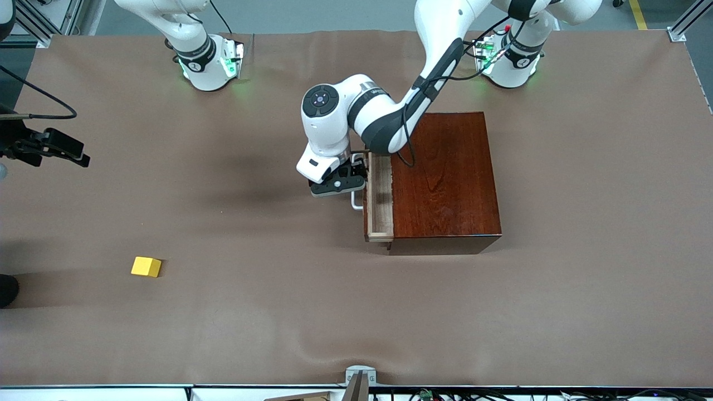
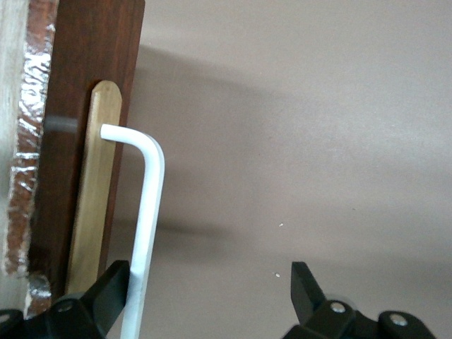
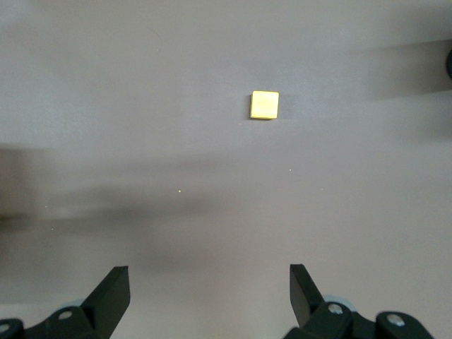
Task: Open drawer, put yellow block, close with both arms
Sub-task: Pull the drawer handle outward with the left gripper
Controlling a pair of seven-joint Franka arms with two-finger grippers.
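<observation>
The dark red-brown wooden box (image 1: 445,178) stands mid-table. Its drawer (image 1: 381,196) is pulled out a little toward the right arm's end, so the pale tray shows. My left gripper (image 1: 341,182) is open around the white handle (image 1: 356,204). In the left wrist view the handle (image 2: 145,226) lies just inside one finger (image 2: 106,293) of the gripper (image 2: 210,289), in front of the drawer front (image 2: 85,85). The yellow block (image 1: 146,267) lies nearer the front camera, toward the right arm's end. My right gripper (image 1: 69,151) is open and empty, high over the table, with the block (image 3: 264,105) below it (image 3: 210,289).
The brown table cover (image 1: 278,312) is bare between the block and the box. A dark object (image 1: 6,289) shows at the table's edge at the right arm's end. A metal bracket (image 1: 360,377) sits at the front edge.
</observation>
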